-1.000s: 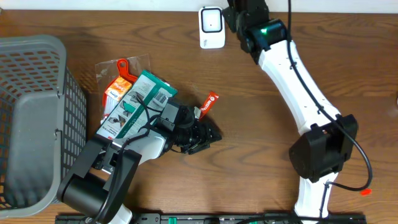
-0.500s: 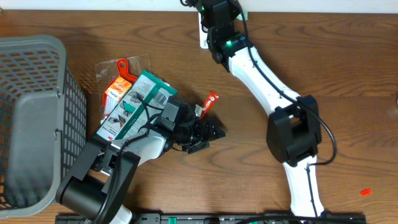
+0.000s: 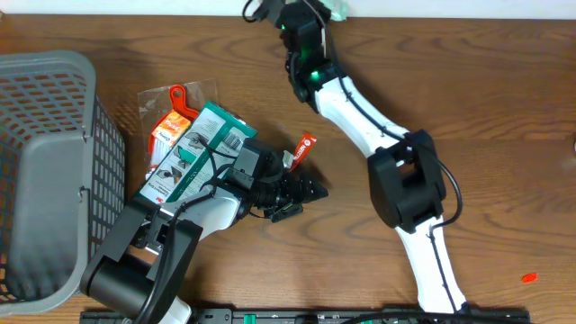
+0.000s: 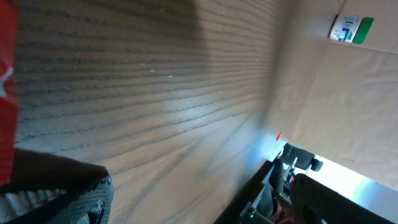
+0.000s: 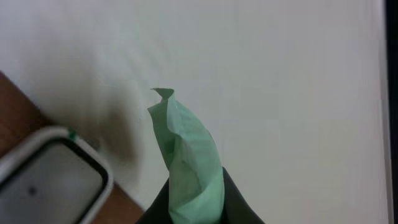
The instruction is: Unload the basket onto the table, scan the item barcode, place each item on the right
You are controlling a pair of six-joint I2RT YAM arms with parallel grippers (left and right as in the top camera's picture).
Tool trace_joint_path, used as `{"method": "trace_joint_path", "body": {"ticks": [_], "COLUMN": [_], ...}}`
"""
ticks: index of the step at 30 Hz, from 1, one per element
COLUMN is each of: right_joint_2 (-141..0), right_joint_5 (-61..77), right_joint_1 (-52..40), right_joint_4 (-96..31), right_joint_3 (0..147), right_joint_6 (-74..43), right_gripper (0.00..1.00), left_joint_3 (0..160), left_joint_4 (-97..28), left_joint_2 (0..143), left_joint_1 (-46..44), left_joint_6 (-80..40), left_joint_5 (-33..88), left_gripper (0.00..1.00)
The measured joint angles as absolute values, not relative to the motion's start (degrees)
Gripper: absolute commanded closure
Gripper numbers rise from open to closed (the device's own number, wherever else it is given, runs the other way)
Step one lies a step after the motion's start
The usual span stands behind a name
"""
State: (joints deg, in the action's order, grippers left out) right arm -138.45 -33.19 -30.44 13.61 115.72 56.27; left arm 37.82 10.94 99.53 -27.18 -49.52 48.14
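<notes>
My right gripper (image 5: 193,190) is shut on a crumpled green packet (image 5: 186,155), which stands up between the dark fingers (image 5: 239,202) against the pale wall. The white scanner (image 5: 46,165) with its dark window lies just left of the packet. From above, the right gripper (image 3: 317,13) is at the back edge with the green packet (image 3: 338,8) poking out; the arm hides the scanner there. My left gripper (image 3: 304,191) lies low over the table, open and holding nothing. A small red packet (image 3: 305,147) rests just beyond it and shows as a red packet (image 4: 6,93) at the left wrist view's edge.
A grey mesh basket (image 3: 49,171) fills the left side. A green box (image 3: 202,148) and an orange packet (image 3: 171,121) lie beside it, partly under the left arm. A tiny red scrap (image 3: 528,277) sits at the front right.
The right arm has swung left along the back edge with the green packet and now covers the scanner from above. The left gripper's jaws have spread wider.
</notes>
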Motion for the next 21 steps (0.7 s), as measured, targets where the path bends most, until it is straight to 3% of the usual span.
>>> {"method": "trace_joint_path", "body": {"ticks": [21], "right_joint_2": [-145.77], "right_joint_5": [-25.30], "right_joint_1": [-30.92], "right_joint_4": [17.17], "right_joint_3": [115.72], "right_joint_6": [57.14], "right_gripper": [0.99], "left_joint_3": [37.82], "left_joint_4": [10.85], "left_joint_2": [99.39], "left_joint_1": [-26.81], "left_joint_6": [-49.52], "left_joint_5": [48.16], "left_gripper": [0.07]}}
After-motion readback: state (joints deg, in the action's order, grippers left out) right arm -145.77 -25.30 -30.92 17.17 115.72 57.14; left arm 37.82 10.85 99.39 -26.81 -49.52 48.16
